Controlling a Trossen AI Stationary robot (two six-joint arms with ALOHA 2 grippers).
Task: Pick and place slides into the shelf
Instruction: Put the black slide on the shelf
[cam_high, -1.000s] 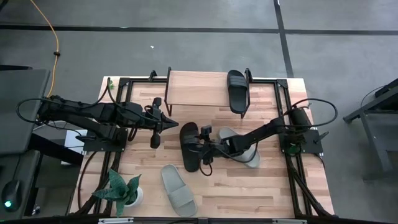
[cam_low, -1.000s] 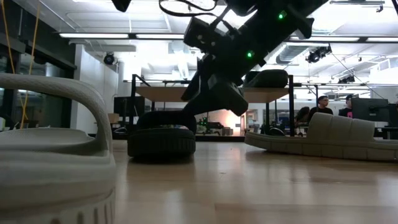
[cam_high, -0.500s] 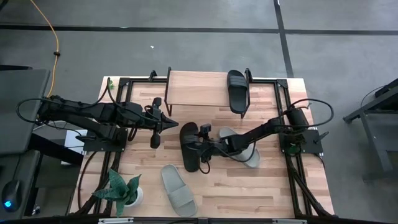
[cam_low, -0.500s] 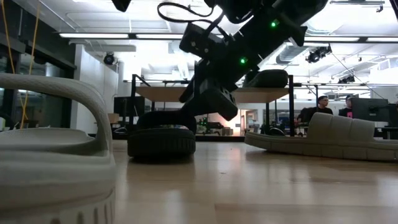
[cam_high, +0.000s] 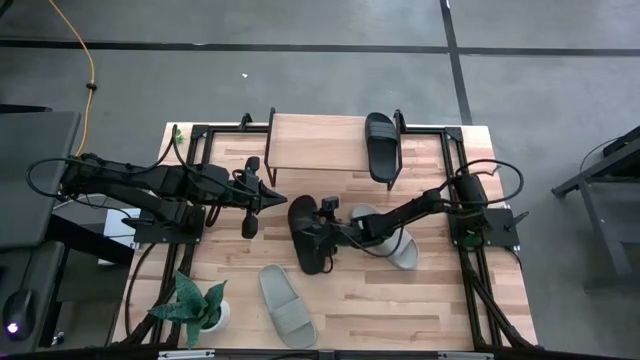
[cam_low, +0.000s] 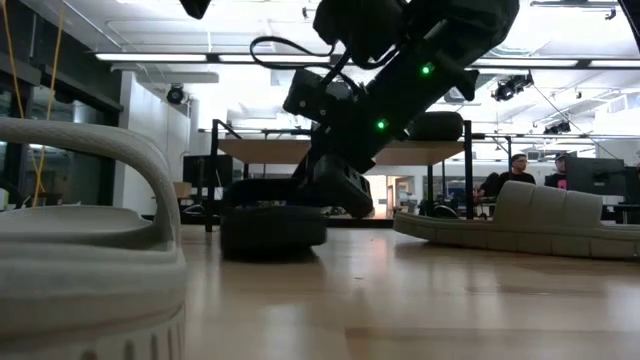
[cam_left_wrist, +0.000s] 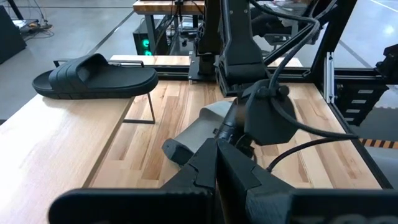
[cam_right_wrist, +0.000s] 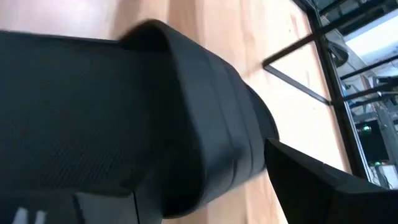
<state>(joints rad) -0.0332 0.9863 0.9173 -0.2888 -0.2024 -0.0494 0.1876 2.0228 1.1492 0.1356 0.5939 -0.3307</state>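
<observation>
One black slide lies sole-down on the table's middle, and my right gripper is on its strap, reaching in from the table's right; in the low view it is black slide. The other black slide rests on the right end of the shelf. One grey slide lies under my right arm, and the other grey slide lies near the table's near edge. My left gripper hovers shut, left of the black slide, touching nothing. My right gripper has the black slide's strap between its two fingers, one finger showing beside it. It comes slanting down from the table's right, across the slide. The slide's sole stays on the table. The pads themselves are hidden by the strap.
A potted plant stands at the near left corner. The left half of the shelf plank is bare. Black frame rails border the table. People sit in the room beyond.
My right gripper has moved slightly toward the shelf and sunk onto the black slide's strap. The slide has shifted and turned slightly on the table, staying sole-down.
</observation>
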